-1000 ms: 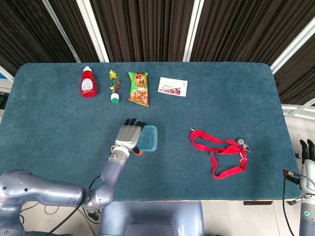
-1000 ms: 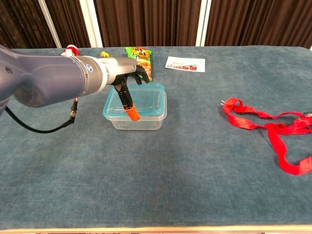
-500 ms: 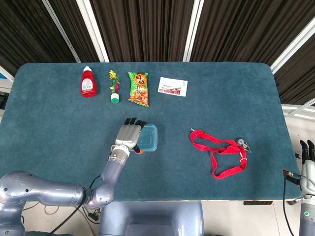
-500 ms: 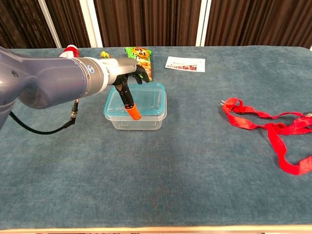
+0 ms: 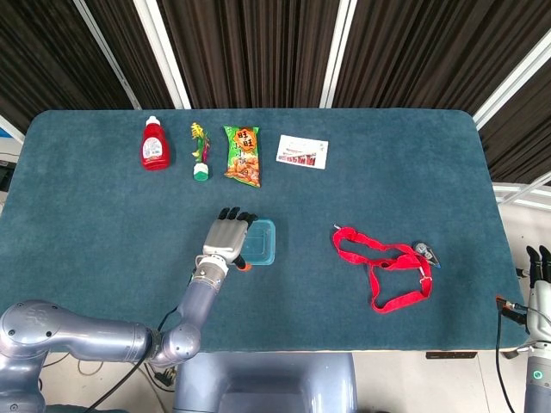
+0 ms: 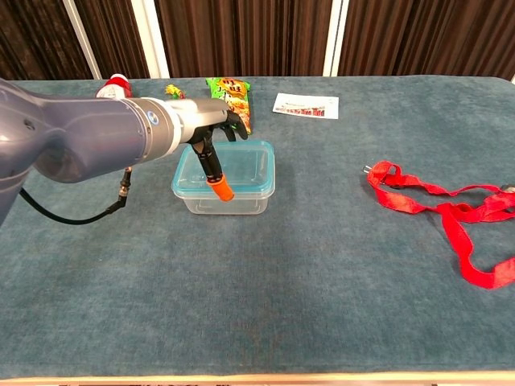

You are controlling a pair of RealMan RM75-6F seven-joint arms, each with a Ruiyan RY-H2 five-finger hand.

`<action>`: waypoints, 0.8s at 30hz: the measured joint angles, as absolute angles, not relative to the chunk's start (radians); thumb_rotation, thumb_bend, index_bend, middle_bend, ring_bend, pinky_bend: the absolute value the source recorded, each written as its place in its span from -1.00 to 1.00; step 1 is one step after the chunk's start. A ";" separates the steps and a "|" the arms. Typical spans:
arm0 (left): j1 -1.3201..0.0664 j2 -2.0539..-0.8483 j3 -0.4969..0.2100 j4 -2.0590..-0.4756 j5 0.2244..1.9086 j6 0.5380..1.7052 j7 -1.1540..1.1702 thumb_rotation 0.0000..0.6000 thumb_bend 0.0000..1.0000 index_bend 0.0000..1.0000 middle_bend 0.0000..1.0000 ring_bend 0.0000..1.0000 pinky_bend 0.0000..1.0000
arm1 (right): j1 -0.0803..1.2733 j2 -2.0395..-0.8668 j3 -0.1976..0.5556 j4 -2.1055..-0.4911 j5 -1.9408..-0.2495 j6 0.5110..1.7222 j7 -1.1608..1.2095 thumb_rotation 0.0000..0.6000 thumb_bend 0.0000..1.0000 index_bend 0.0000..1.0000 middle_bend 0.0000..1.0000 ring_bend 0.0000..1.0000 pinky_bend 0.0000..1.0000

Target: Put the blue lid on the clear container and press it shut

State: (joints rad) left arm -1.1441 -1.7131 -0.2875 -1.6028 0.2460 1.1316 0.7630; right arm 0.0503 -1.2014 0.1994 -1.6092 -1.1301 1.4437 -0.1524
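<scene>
On the felt-like teal bench (image 5: 103, 206), the blue lid (image 5: 259, 241) sits atop the clear container (image 6: 229, 197).
Rounded-rectangular translucent plastic; the left hand (image 5: 225, 237), metallic with an orange-tipped thumb, rests spread over the lid, grasping nothing. The right hand (image 5: 537, 262) shows only dark fingertips; grip unclear. A red strap (image 6: 451, 211) lies apart.

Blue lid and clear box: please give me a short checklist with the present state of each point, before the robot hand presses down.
1. Blue lid lies on the clear box: ok.
2. Lid edges snapped shut all round: cannot tell.
3. Left robot hand is over the lid's left part: ok.
4. Fingers touch the lid: cannot tell.
5. Red strap lies apart from the box: ok.
6. Right robot hand is off the table, at the edge of the head view: ok.
</scene>
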 measured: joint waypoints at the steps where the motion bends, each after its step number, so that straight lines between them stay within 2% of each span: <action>1: -1.144 -1.714 -0.288 -1.601 0.246 1.131 0.765 1.00 -0.79 -0.65 -0.37 -1.00 -1.00 | 0.050 -1.201 0.200 -1.609 -1.130 1.444 -0.152 1.00 -0.45 -0.94 -1.00 -1.00 -1.00; 24: -1.138 -1.726 -0.294 -1.589 0.251 1.117 0.783 1.00 -0.80 -0.67 -0.56 -1.00 -1.00 | 0.048 -1.198 0.203 -1.616 -1.122 1.446 -0.154 1.00 -0.45 -0.94 -1.00 -1.00 -1.00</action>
